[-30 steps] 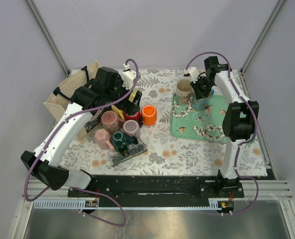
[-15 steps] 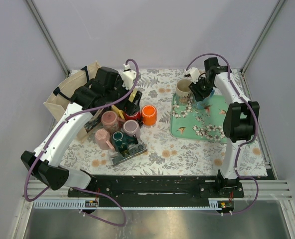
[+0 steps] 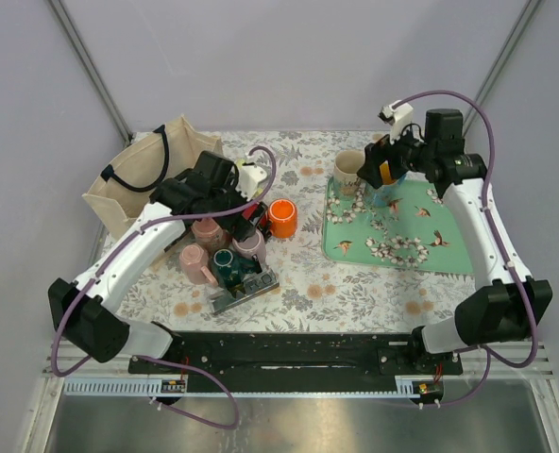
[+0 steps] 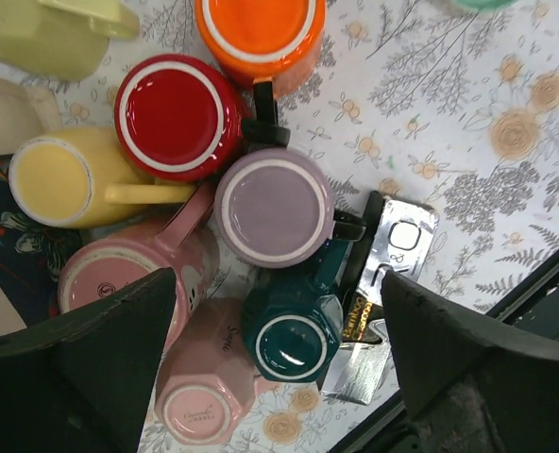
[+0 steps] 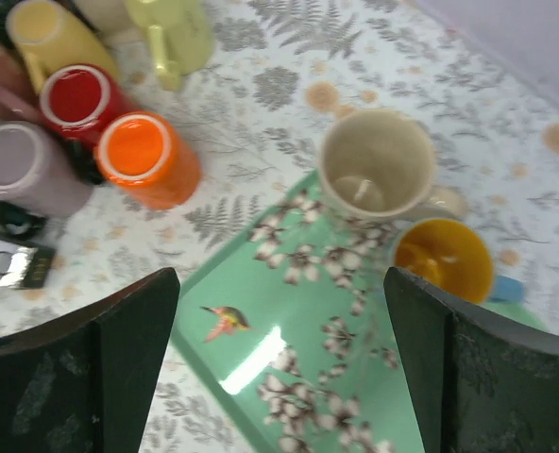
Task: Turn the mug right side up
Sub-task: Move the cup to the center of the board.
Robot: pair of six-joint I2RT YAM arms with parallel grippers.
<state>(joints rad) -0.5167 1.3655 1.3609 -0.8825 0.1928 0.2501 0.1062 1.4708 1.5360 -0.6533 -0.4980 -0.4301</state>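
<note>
A blue mug with a yellow inside stands upright, mouth up, on the green tray, beside an upright cream mug. My right gripper hangs open above the tray with nothing between its fingers. From the top view the blue mug sits just below the right gripper. My left gripper is open above a cluster of upside-down mugs: teal, lilac, red, orange and pink. In the top view the left gripper hovers over that cluster.
A yellow mug stands upside down, next to a round pink one. A foil packet lies by the teal mug. A canvas bag stands at the far left. The flowered cloth covers the table.
My right gripper has opened and let go of the blue mug, and the right arm has swung outward and lifted. The left arm has drawn nearer over the mug cluster, still open.
</note>
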